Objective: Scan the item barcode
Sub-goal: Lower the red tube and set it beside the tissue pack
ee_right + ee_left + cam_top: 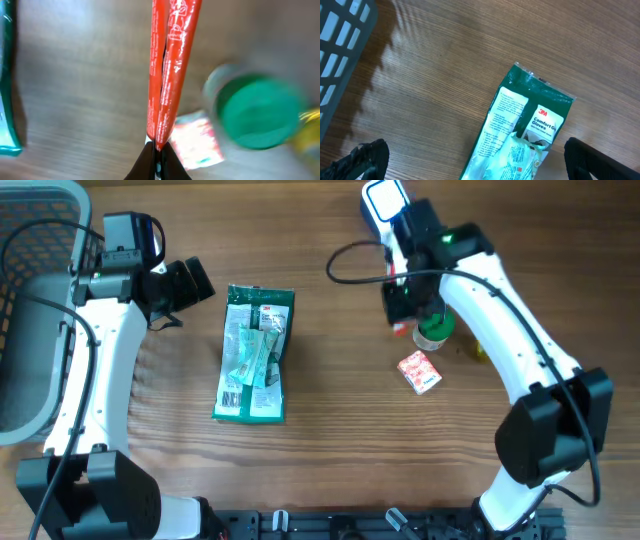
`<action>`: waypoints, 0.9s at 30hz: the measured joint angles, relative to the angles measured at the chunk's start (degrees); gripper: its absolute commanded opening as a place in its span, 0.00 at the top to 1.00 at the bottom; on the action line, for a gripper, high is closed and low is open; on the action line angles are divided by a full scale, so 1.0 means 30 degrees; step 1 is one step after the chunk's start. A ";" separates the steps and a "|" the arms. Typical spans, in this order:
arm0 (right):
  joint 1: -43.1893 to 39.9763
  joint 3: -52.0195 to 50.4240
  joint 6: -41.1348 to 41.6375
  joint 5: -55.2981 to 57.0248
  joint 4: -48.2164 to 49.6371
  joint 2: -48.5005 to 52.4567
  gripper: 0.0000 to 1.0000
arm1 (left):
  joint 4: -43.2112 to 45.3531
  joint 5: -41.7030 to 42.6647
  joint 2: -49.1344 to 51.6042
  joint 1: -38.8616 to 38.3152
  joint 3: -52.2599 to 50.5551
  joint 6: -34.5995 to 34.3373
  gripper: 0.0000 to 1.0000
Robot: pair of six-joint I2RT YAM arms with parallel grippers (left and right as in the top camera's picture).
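- right gripper (159, 155) is clamped tight on the bottom end of a long red stick pack (167, 75) that runs up out of frame
- blurry green-capped jar (257, 112) to its right, something yellow (307, 132) just past it
- small red-and-white packet (197, 142) flat on the wooden table (80, 75)
- green package (7, 85) at far left

The left arm (100, 370) has white shell links, black joint housings and a black base block. A thin black left cable (45, 308) is routed along it. The left gripper (188, 284) is black, and its fingers (367, 160) are rough-textured in the wrist view. The right arm (510, 320) is of the same build, white shells with black joints, with a green indicator light (447, 237) lit near the wrist. A black right cable (330, 268) loops beside it. The right gripper (402, 302) is black, with narrow dark tips.
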 measured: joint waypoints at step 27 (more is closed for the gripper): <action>0.0051 -0.8335 0.6200 0.4648 0.4546 0.0219 0.93 | 0.0000 0.0000 0.0000 0.0000 0.0000 0.0000 0.00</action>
